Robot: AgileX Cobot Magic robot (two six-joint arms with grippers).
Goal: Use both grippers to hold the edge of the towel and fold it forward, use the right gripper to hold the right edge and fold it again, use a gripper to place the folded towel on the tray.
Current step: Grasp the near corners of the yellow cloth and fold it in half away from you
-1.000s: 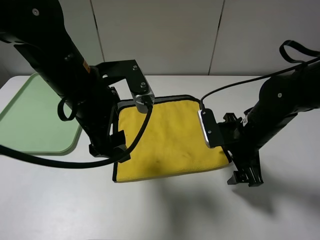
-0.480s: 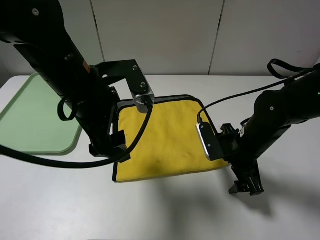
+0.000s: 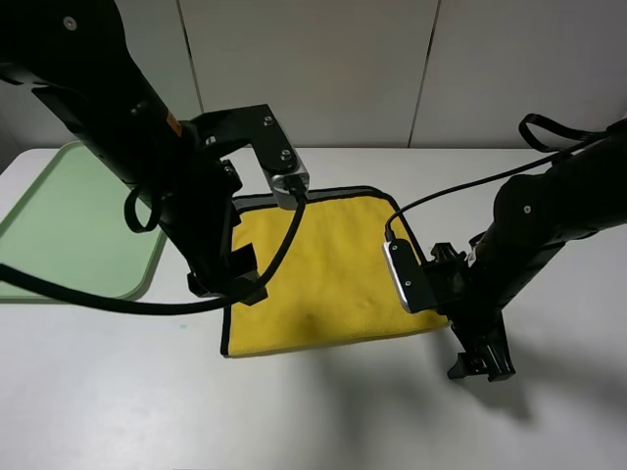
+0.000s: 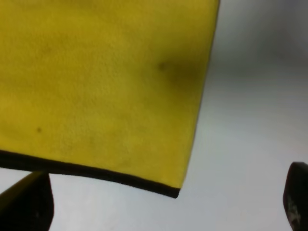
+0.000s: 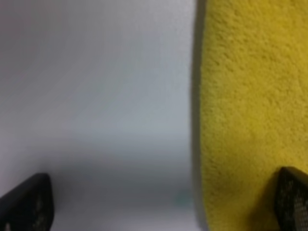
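The yellow towel (image 3: 333, 269) is lying flat and folded in half on the white table (image 3: 323, 421), its dark-trimmed edge showing along the far and left sides. In the left wrist view the towel (image 4: 106, 86) is filling most of the frame, with one dark-edged corner pointing toward the space between the fingers. In the right wrist view the towel (image 5: 250, 96) is covering one side of the frame, and its straight edge is running up the middle next to bare table.

The left gripper (image 3: 233, 286) is hanging over the towel's near left part, close to the left edge. Its jaws are spread wide in the left wrist view (image 4: 161, 204), one fingertip (image 4: 26, 202) sitting by the towel's dark edge and the other out over bare table, with nothing between them. The tips are not touching the cloth.

The right gripper (image 3: 480, 357) is pointing down just beyond the towel's near right corner. Its jaws are also standing wide apart (image 5: 159, 202), one fingertip (image 5: 291, 197) over the yellow cloth and the other over the table, straddling the edge and gripping nothing.

The green tray (image 3: 69, 225) is sitting at the table's far left, apart from the towel and partly hidden by the left arm.
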